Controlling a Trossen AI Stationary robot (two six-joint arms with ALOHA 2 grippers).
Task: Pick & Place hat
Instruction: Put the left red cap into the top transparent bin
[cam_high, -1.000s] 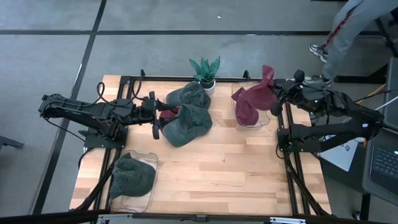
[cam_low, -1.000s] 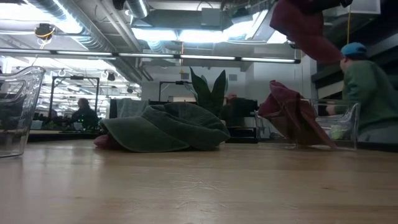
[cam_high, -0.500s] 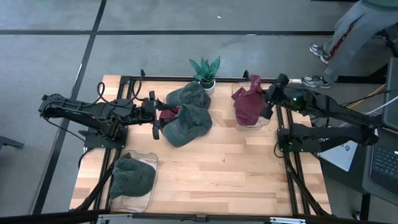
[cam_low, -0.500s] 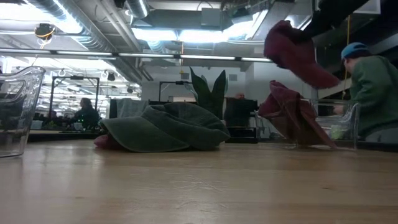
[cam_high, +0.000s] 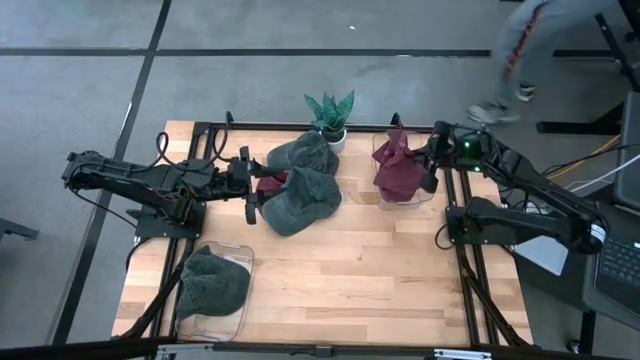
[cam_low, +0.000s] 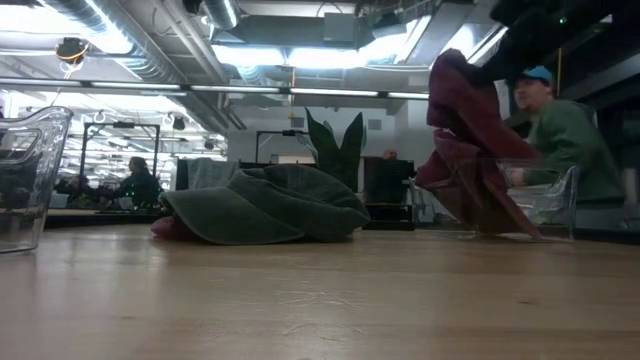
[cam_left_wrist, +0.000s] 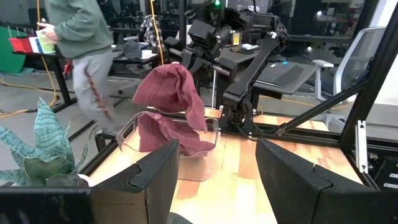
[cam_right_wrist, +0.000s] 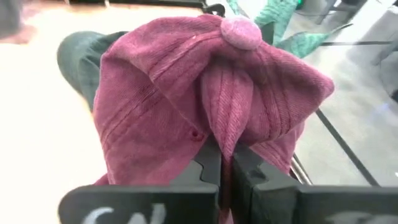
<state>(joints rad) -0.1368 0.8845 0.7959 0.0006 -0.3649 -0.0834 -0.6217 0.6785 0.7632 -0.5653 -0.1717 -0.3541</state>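
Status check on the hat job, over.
Right claw shut on maroon hat, above clear bin. Left claw open beside green hats. Nothing blocking.

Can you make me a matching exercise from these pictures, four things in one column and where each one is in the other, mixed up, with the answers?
Things
1. Maroon corduroy cap held by the right gripper
2. Dark green cap lying alone
3. Small potted plant with striped green leaves
4. Left gripper

Places
A. At the table's far edge, by the pile of green caps
B. In the clear plastic bin at the near left corner
C. Over the clear plastic bin at the far right
D. High beside the pile of green caps in mid-table

Pairs: 1-C, 2-B, 3-A, 4-D
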